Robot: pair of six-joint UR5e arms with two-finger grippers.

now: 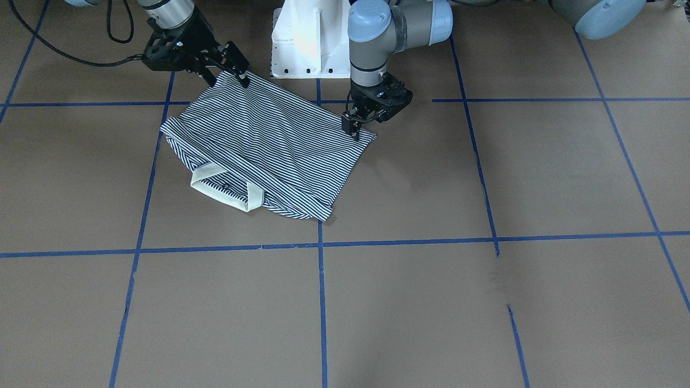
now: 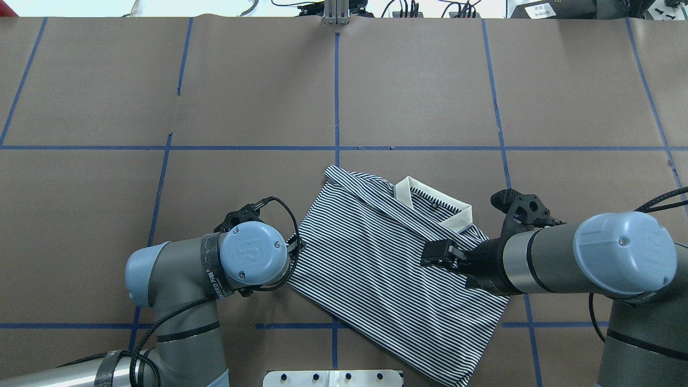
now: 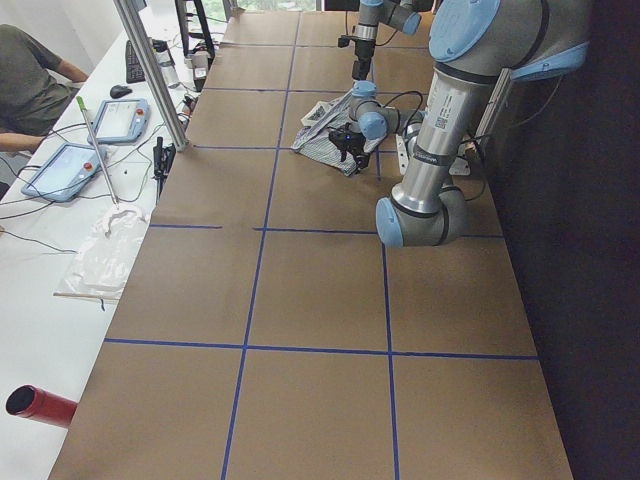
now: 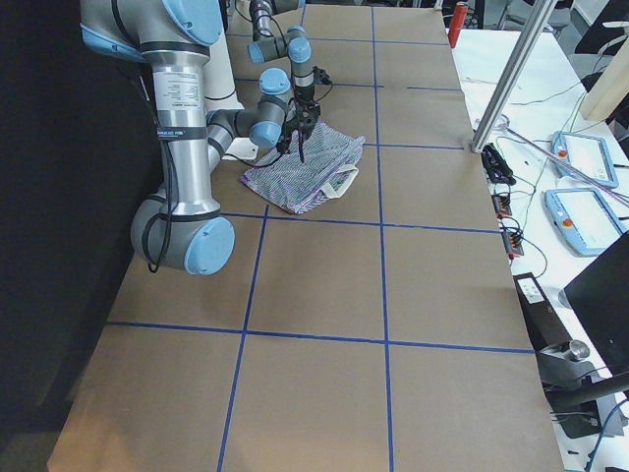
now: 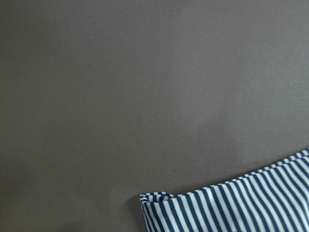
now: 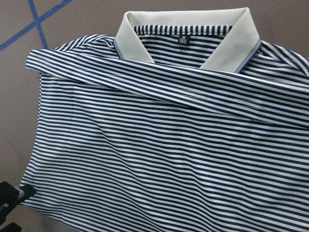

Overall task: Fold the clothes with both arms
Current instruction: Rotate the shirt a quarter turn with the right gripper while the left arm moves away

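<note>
Striped polo shirt [image 1: 269,145] folded flat, long axis diagonal, collar [image 1: 226,189] facing operators' side

Robotics lab, taped grid table [image 1: 377,302], teach pendants [image 3: 62,170], cables [image 3: 30,215]

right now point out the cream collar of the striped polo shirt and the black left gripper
cream collar [image 2: 433,204], overhead exterior view, on its flat folded band
black left gripper [image 1: 356,129], exterior front-facing view, fingertips at the striped polo shirt [image 1: 269,140] corner

polo shirt [image 2: 376,269]: hem corner cut off, overhead | left end effector [image 2: 293,248]: fingertips hidden under wrist; grip unclear
</note>
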